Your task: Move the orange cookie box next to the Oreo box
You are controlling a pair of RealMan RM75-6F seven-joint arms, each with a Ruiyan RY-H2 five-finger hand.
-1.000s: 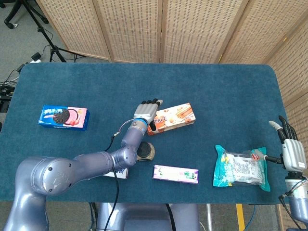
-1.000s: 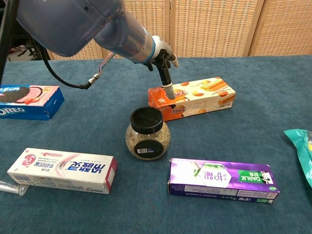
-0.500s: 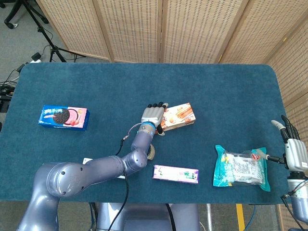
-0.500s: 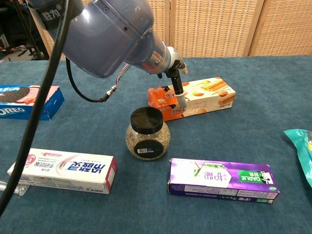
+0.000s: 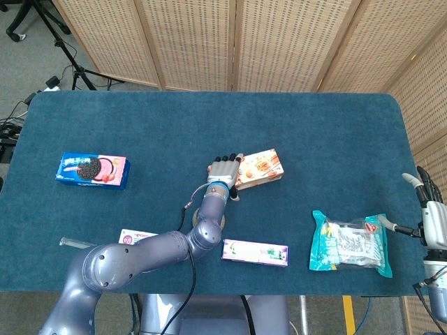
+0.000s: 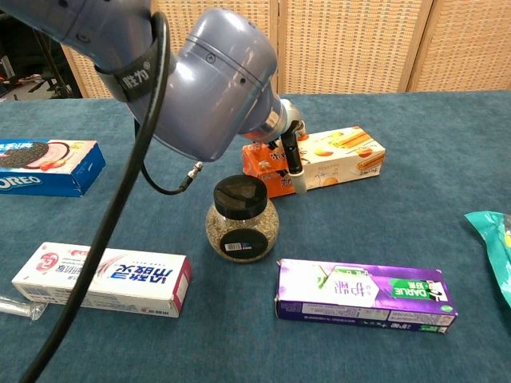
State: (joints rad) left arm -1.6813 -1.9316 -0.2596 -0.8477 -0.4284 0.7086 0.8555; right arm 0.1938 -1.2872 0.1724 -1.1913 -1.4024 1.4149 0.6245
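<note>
Chest view: a jar stands just before the orange cookie box; the left hand has lowered onto the box, grasp unclear. Right hand empty.

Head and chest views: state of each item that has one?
orange cookie box: lying flat, closed, left hand over its left end; grip unclear.
Oreo box: flat, closed, far left.
jar: upright, black lid on.
toothpaste box: flat, closed.
purple box: flat, closed.
snack bag: flat, sealed.
right hand: holds nothing, fingers apart.
</note>
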